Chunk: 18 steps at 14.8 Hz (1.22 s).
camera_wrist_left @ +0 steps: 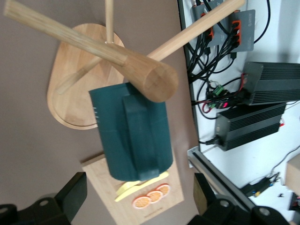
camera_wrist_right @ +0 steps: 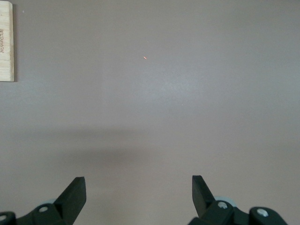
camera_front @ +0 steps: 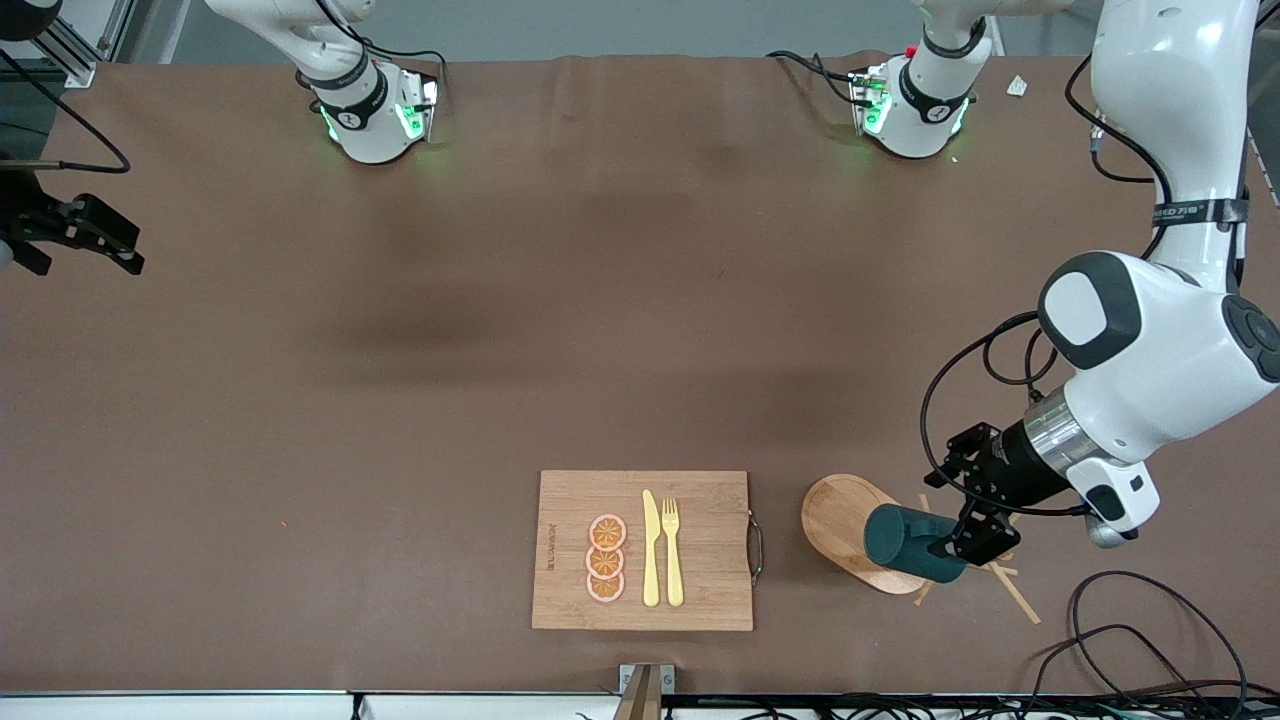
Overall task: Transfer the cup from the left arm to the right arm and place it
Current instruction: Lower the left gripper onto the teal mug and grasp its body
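Nearest the front camera, low in the middle of the frame, a wooden board (camera_front: pixel 700 520) is laid on the brown table (camera_front: pixel 400 400). On it a yellow knife (camera_front: pixel 651 548) and a yellow fork (camera_front: pixel 672 550) are set side by side, with three orange slices (camera_front: pixel 606 558) stacked in a column beside the knife. Toward the left arm's end of the table, a wooden stand (camera_front: pixel 835 520) with an oval base is seen just beside the board. The cup (camera_front: pixel 905 540) is seen lying on its side above that base. The left gripper (camera_front: pixel 952 510) is positioned at the cup's end, with its fingers spread. The right gripper (camera_front: pixel 128 250) is held at the frame's edge, toward the right arm's end and well apart from everything else; that arm waits.

From the left wrist, the cup (camera_wrist_left: pixel 131 136) is shown with its handle turned to the camera, close under the stand's (camera_wrist_left: pixel 150 77) thick post, from which thinner pegs are spread. The left gripper (camera_wrist_left: pixel 140 192) is seen released, one finger on each side of the cup; whether they touch it cannot be told. The board (camera_wrist_left: pixel 108 178) and cutlery (camera_wrist_left: pixel 152 199) are partly hidden by the cup.

From the right wrist, the right gripper (camera_wrist_right: pixel 138 187) is seen wide open over bare table (camera_wrist_right: pixel 164 93), and only a corner of the board (camera_wrist_right: pixel 5 42) is caught.
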Motion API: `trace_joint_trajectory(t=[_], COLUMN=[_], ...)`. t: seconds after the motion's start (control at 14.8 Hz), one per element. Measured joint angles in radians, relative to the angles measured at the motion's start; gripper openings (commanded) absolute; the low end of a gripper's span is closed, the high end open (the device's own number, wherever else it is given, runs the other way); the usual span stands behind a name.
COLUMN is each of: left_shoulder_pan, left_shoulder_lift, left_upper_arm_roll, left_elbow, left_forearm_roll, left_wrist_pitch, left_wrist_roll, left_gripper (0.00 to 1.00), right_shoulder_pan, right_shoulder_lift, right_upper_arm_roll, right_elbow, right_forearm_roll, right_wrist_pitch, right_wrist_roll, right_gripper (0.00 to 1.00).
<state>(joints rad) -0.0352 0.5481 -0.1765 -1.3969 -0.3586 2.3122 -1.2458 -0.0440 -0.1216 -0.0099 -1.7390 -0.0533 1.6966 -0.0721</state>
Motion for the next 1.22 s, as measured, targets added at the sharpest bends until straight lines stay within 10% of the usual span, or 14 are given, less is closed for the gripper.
trace_joint_trajectory(t=[1.22], left_shoulder_pan=[-0.018], left_shoulder_lift=[0.103], left_upper_arm_roll=[-0.002], left_elbow=[0.003], left_forearm_roll=[-0.093], left_wrist_pitch=[0.192], left_wrist_roll=[-0.011], left_gripper=[1.0], right_shoulder_pan=[0.0], right_shoulder_lift=[0.0], right_upper_arm_roll=[-0.002], right_elbow=[0.001], right_forearm_roll=[0.0], right_wrist_pitch=[-0.014], right_wrist_roll=[0.0], right_gripper=[1.0])
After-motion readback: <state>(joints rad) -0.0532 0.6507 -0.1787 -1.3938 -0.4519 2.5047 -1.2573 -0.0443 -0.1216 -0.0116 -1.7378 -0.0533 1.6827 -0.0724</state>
